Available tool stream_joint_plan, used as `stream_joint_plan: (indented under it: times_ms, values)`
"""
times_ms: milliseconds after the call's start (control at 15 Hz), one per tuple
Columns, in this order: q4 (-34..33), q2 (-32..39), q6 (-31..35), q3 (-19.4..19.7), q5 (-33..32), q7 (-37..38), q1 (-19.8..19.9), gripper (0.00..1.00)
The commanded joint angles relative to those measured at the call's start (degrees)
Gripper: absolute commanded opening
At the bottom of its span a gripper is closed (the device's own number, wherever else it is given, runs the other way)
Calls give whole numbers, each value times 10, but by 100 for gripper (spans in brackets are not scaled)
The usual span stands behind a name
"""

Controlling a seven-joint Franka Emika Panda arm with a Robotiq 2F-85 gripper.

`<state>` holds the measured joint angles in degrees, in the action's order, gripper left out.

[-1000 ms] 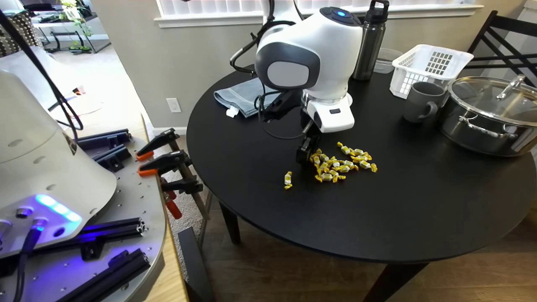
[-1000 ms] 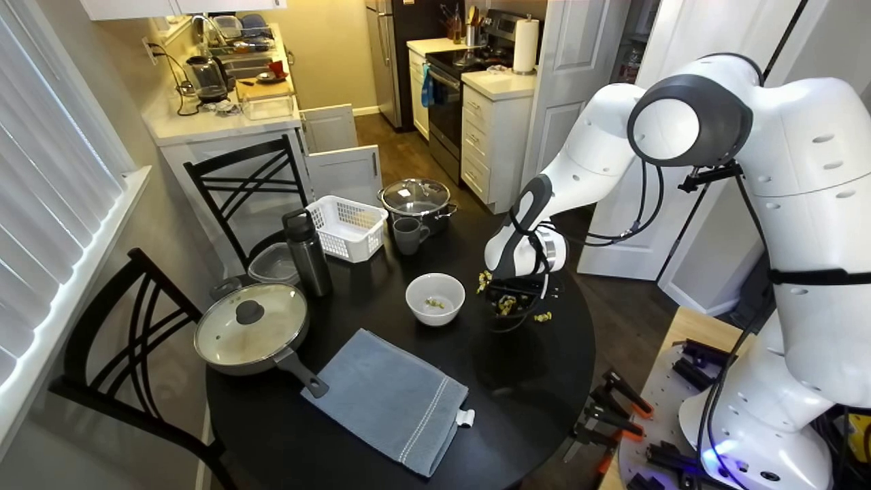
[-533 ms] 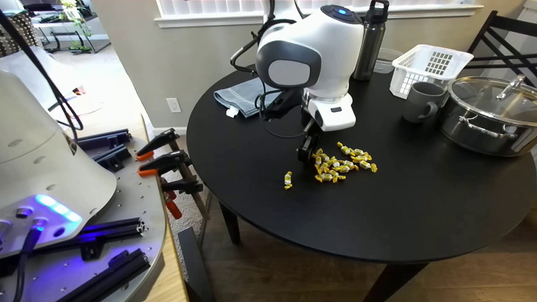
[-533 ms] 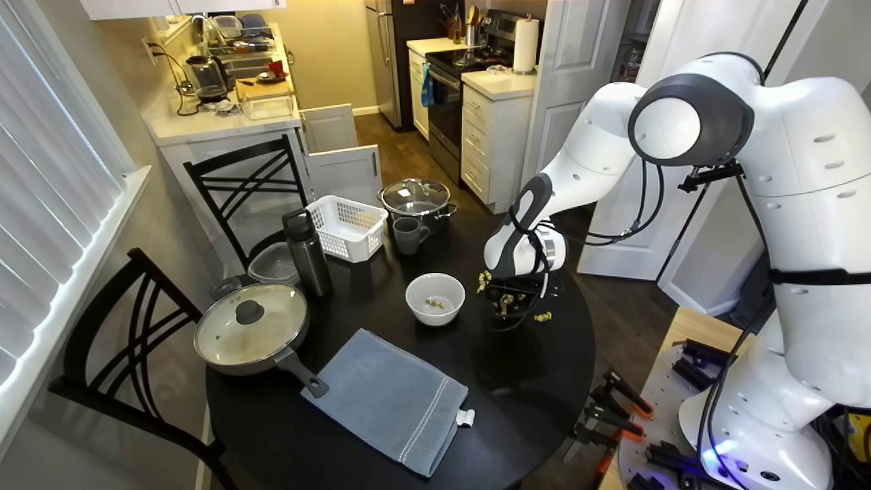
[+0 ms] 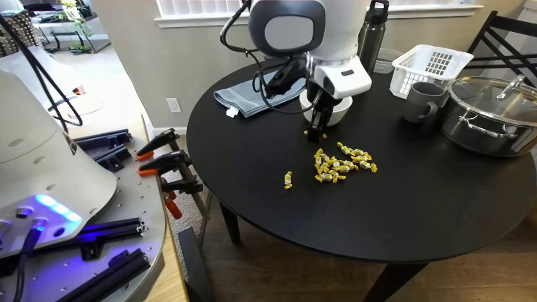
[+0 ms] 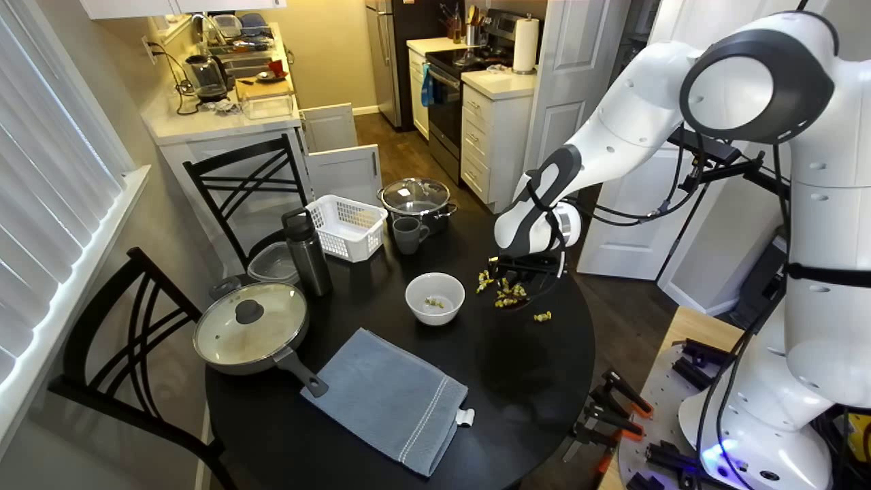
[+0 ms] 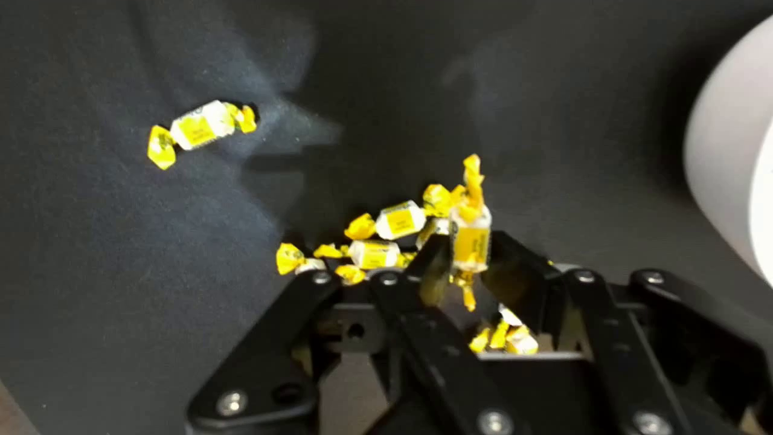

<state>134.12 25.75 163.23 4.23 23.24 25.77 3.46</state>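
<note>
Currently pinching one yellow-wrapped candy (image 7: pixel 471 235) in the pincer (image 7: pixel 470 254), above the table (image 7: pixel 121 272), with the white bowl (image 7: pixel 721 151) at two o'clock and loose candies (image 7: pixel 400 221) at nine in the wrist view. Could slip or swivel out under a light, off-centre squeeze; could bump the bowl if swung low.

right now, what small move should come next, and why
Probably ease the gripper up and across toward the white bowl: it holds one twist-wrapped candy raised off the black table, and another candy lies inside the bowl.
</note>
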Motion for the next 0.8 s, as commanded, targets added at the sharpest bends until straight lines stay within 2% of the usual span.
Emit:
stream_joint_plan:
  times_ms: [0,333,600,667,733]
  values:
    - [20,-64,-2,-35,25,-35,16,6]
    - [-32,-39,41,-99,106,-41,15,6]
    - [-65,-2,119,-141,118,-39,21,6]
    - [-72,6,126,-150,117,-36,24,9]
    - [-76,13,135,-158,114,-36,29,48]
